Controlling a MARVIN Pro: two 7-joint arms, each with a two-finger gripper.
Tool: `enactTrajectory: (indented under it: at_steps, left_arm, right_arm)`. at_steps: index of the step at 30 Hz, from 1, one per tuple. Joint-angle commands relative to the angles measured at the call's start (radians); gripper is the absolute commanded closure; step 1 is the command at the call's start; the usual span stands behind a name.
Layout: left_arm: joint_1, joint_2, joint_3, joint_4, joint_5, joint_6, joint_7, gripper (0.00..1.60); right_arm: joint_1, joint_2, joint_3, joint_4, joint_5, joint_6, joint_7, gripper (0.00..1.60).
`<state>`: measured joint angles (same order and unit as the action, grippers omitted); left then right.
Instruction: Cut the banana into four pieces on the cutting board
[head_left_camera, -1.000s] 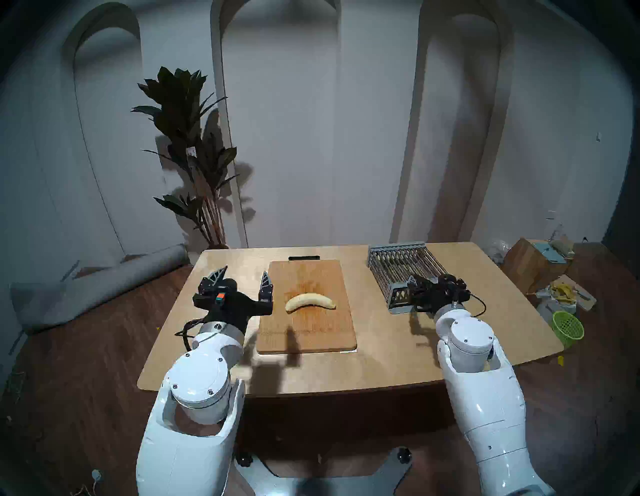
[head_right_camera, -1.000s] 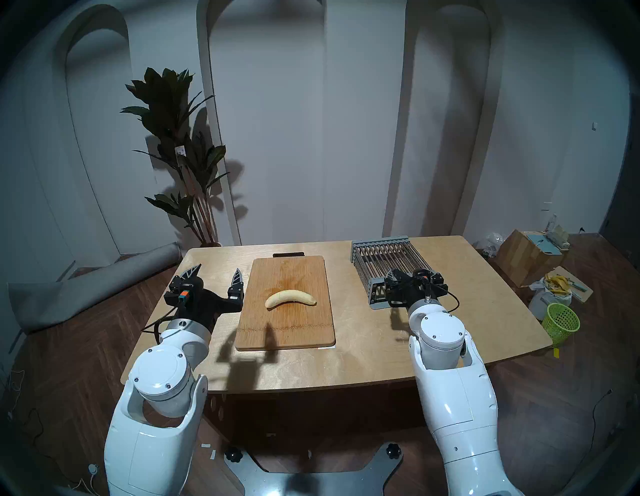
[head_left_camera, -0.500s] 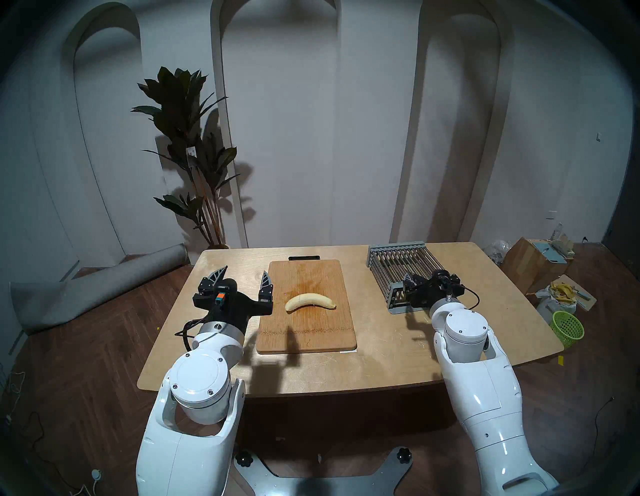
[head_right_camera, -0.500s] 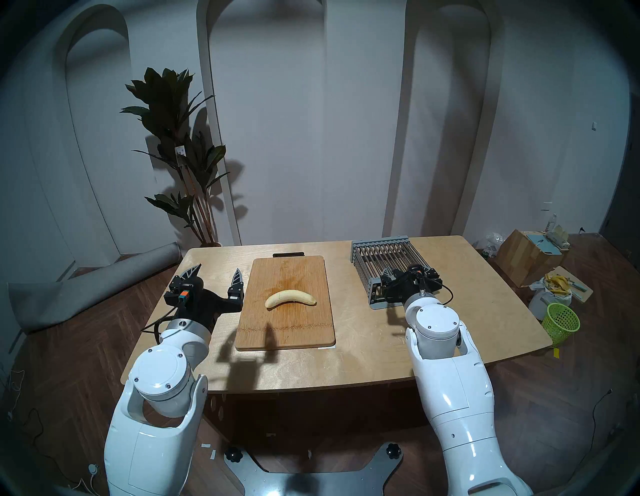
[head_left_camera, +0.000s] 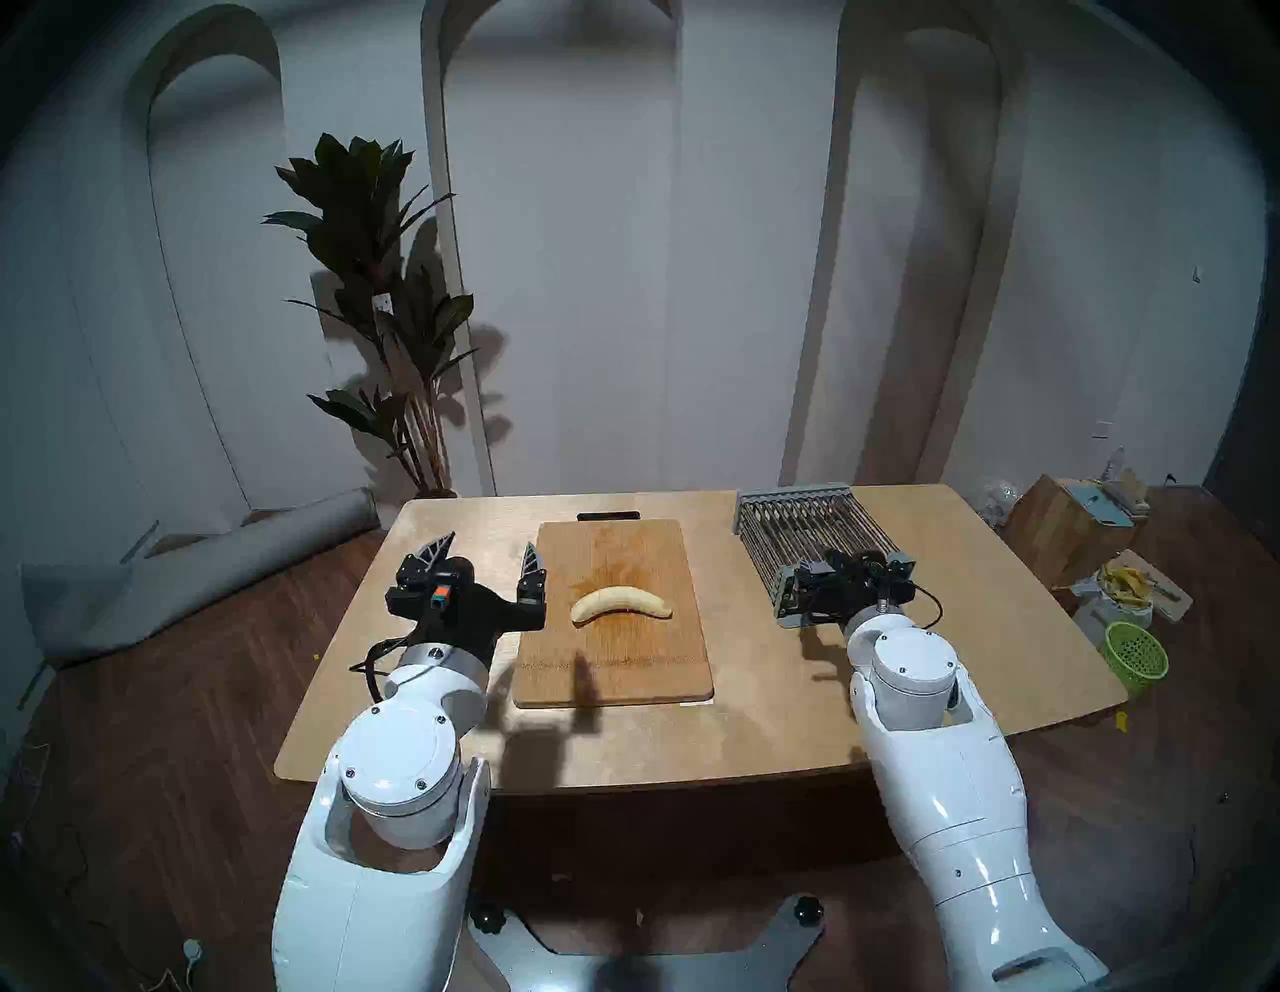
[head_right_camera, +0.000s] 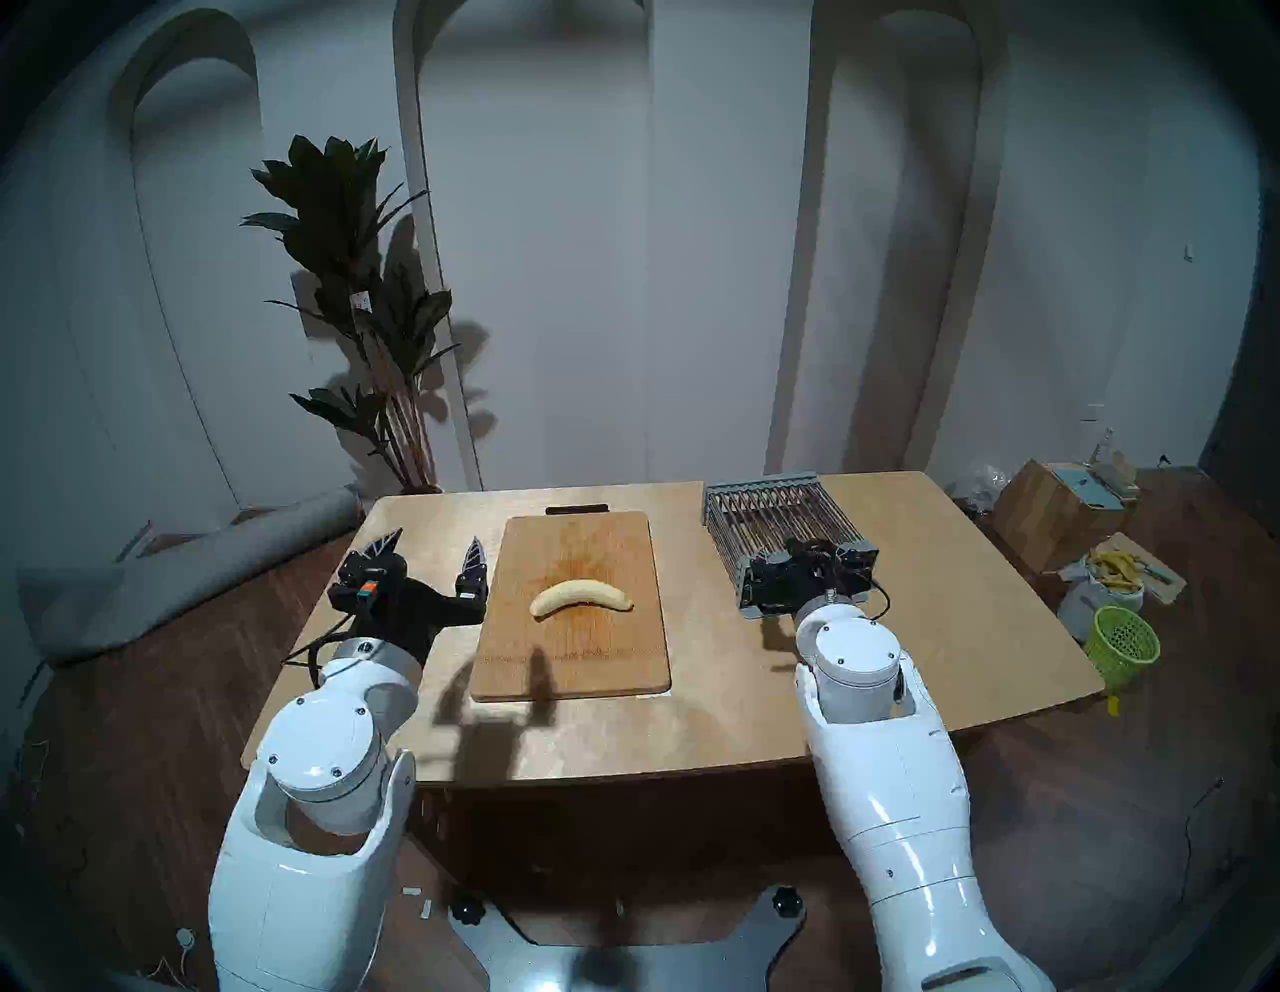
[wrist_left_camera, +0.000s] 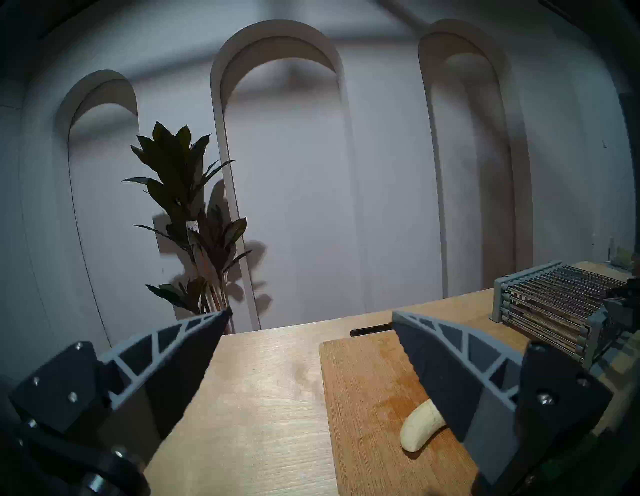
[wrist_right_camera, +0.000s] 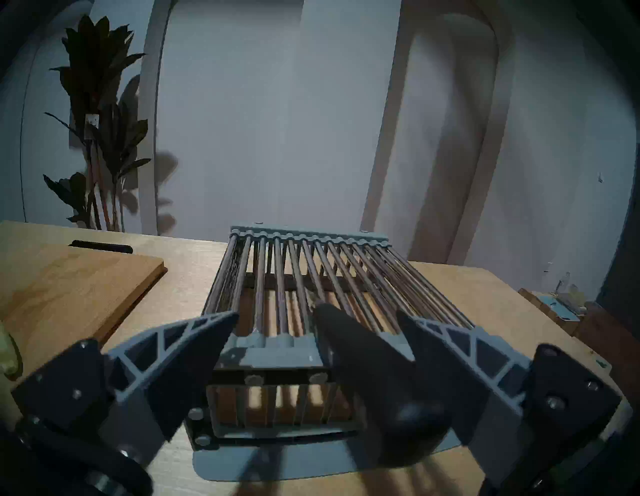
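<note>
your banana (head_left_camera: 621, 602) sits whole mid cutting board (head_left_camera: 614, 665). left tool (head_left_camera: 485, 554) hangs wide just beside the board (holding nothing), right tool (wrist_right_camera: 317, 320) gapes wide at the rack (wrist_right_camera: 311, 273), a dark handle (wrist_right_camera: 374, 367) between its fingers.

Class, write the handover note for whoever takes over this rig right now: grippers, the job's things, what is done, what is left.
Left gripper: open, empty, hovering beside the cutting board.
Right gripper: open, empty, at the near end of the grey rack, either side of a black handle.
Banana: whole, peeled, lying mid-board.
Done: no cuts.
Left: take a knife, cut four pieces.
</note>
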<state>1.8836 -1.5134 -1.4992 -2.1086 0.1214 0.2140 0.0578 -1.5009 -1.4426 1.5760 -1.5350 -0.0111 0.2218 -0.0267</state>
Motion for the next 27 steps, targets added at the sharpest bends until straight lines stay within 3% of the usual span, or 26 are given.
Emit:
enactTrajectory:
  at_steps: [1, 27]
  left_arm:
    - [-0.005, 0.000, 0.000, -0.020, 0.000, -0.004, 0.001, 0.00]
    - [-0.005, 0.000, 0.000, -0.020, 0.000, -0.004, 0.001, 0.00]
  right_arm:
    - [0.017, 0.000, 0.002, -0.005, -0.001, -0.017, -0.005, 0.00]
    - [0.063, 0.020, -0.011, 0.046, -0.002, -0.031, -0.012, 0.00]
